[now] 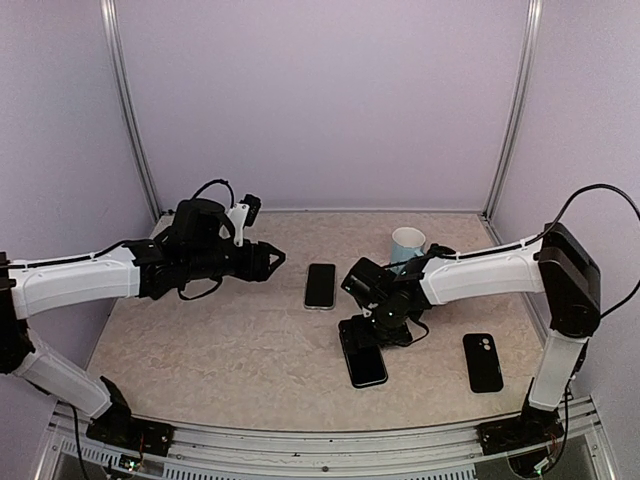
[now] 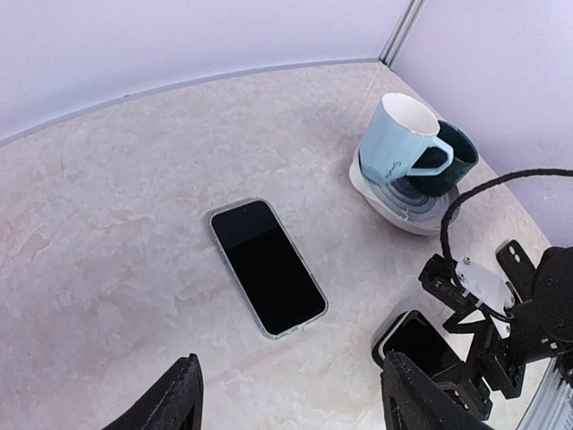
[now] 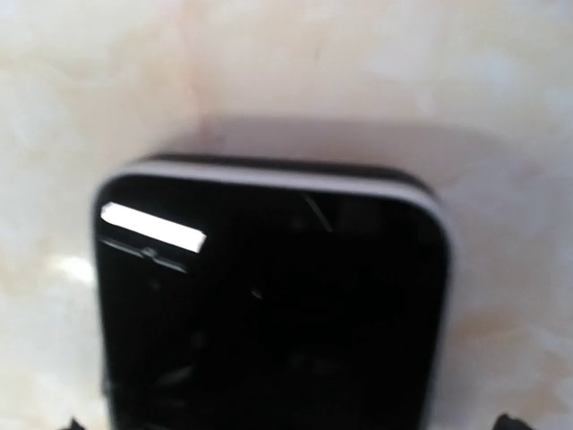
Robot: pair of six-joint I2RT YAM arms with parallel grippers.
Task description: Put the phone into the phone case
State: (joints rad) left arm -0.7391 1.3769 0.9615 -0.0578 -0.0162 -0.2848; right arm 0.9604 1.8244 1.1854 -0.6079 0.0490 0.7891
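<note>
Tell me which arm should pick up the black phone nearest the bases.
Right. The right claw hangs open directly over that black phone, which fills its wrist view. The left claw, also open, sits off to the side, nearer the other phone.

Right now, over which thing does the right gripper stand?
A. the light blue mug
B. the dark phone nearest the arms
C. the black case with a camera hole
B: the top view shows the right gripper over the far end of the dark phone, and its wrist camera sees that phone close below.
</note>
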